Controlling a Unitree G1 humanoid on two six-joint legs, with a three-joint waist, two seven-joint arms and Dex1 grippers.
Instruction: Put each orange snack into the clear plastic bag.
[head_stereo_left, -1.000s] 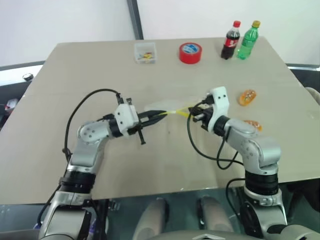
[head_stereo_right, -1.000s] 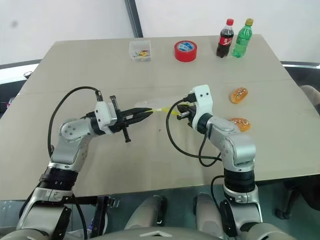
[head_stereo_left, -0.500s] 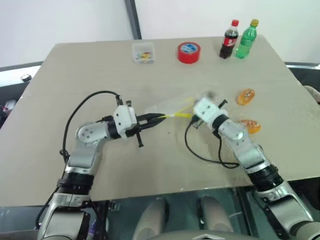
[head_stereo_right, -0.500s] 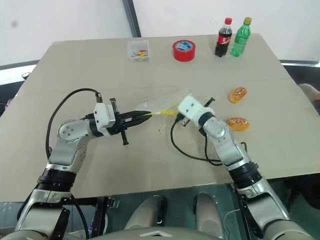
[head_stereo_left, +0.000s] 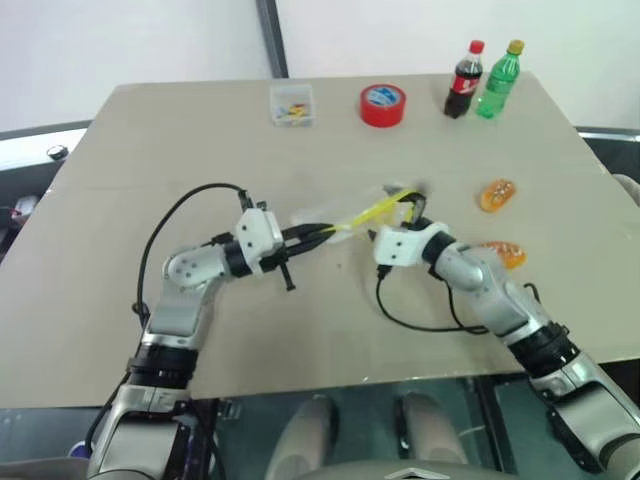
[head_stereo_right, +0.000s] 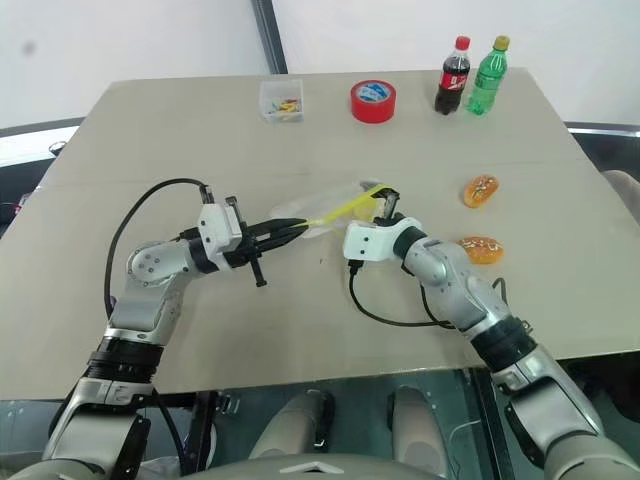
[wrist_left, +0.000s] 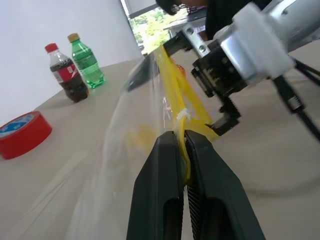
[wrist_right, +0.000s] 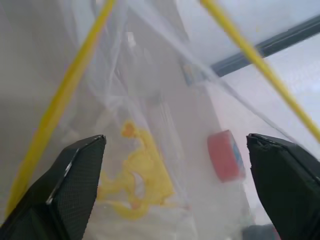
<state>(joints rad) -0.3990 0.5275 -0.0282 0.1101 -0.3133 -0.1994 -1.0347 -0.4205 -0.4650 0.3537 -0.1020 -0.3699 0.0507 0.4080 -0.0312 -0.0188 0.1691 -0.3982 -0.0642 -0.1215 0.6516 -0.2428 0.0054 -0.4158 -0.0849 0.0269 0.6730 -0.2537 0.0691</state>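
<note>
The clear plastic bag (head_stereo_left: 345, 212) hangs stretched between my two grippers above the table's middle, its yellow seal strip (wrist_left: 172, 82) running from one to the other. My left gripper (wrist_left: 180, 135) is shut on the strip's near end. At the bag's far end my right gripper (wrist_right: 175, 137) stands open, its fingers (wrist_right: 75, 185) wide apart with the bag's mouth between them. Two orange snacks lie on the table to the right of my right arm, one farther back (head_stereo_left: 495, 194) and one close beside the forearm (head_stereo_left: 506, 253).
Along the table's far edge stand a small clear box (head_stereo_left: 291, 104), a red tape roll (head_stereo_left: 382, 105), a cola bottle (head_stereo_left: 461, 80) and a green bottle (head_stereo_left: 498, 80). A black cable loops on the table under my right arm (head_stereo_left: 415, 318).
My right gripper has gone from shut on the bag's strip to open, and its wrist has turned and dropped lower toward the table. The left gripper has kept its grip and place.
</note>
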